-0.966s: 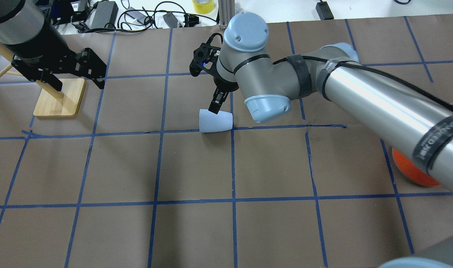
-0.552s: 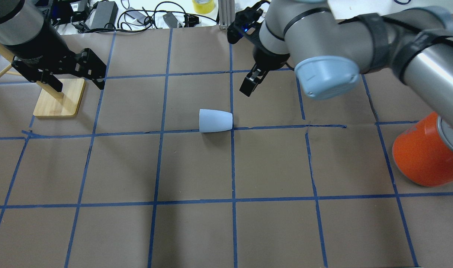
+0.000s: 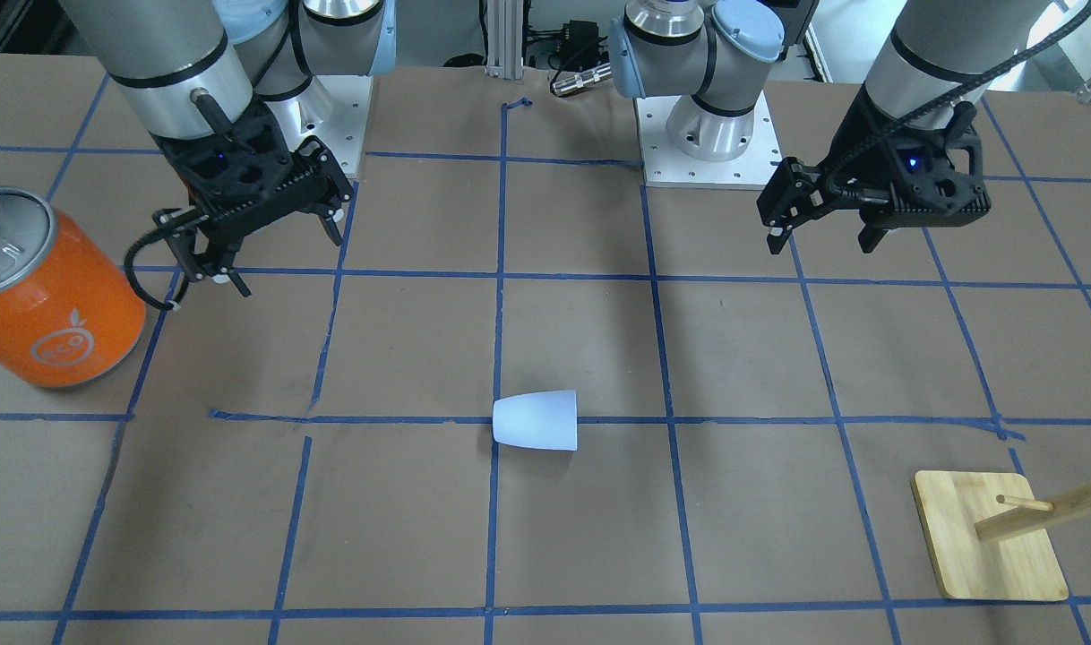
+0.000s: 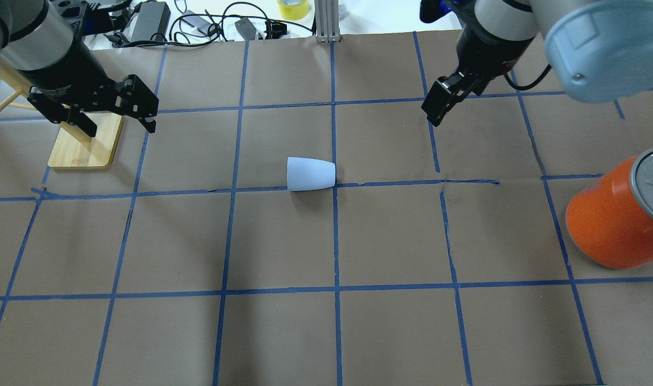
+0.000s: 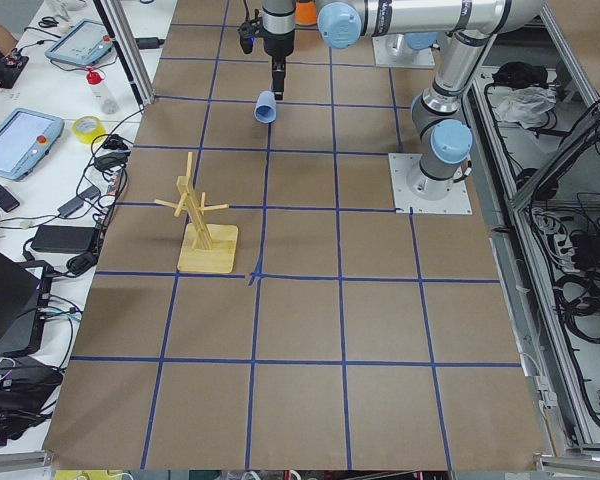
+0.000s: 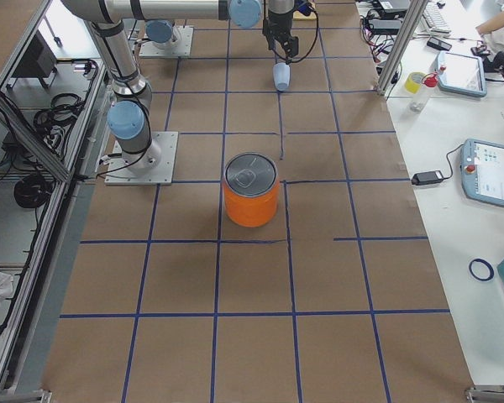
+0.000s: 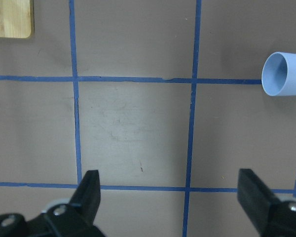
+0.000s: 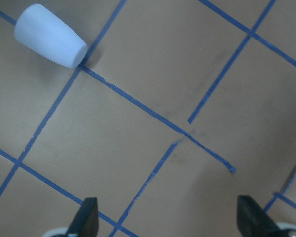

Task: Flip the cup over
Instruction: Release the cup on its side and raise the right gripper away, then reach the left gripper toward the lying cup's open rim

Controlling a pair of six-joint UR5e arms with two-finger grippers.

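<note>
The pale blue cup [image 4: 311, 174] lies on its side near the table's middle, on a blue tape line, with its mouth toward the left arm's side. It also shows in the front view [image 3: 536, 420]. The left wrist view [image 7: 286, 74] looks into its open mouth, and the right wrist view [image 8: 50, 35] shows its closed end. My left gripper [image 4: 120, 127] is open and empty, well to the cup's left, also seen in the front view [image 3: 821, 240]. My right gripper [image 4: 436, 110] is open and empty, raised, off to the cup's far right, also in the front view [image 3: 281, 260].
A large orange can [image 4: 616, 220] with a silver lid stands at the right edge, also in the front view [image 3: 44, 296]. A wooden peg stand with a square base [image 4: 85, 140] sits at the far left under the left gripper. Cables and a tape roll [image 4: 293, 8] lie beyond the table's far edge.
My right gripper has lifted off the cup and swung up and to the right, uncovering the orange can. The cup still lies on its side in the same place. The left gripper shifted only slightly.
</note>
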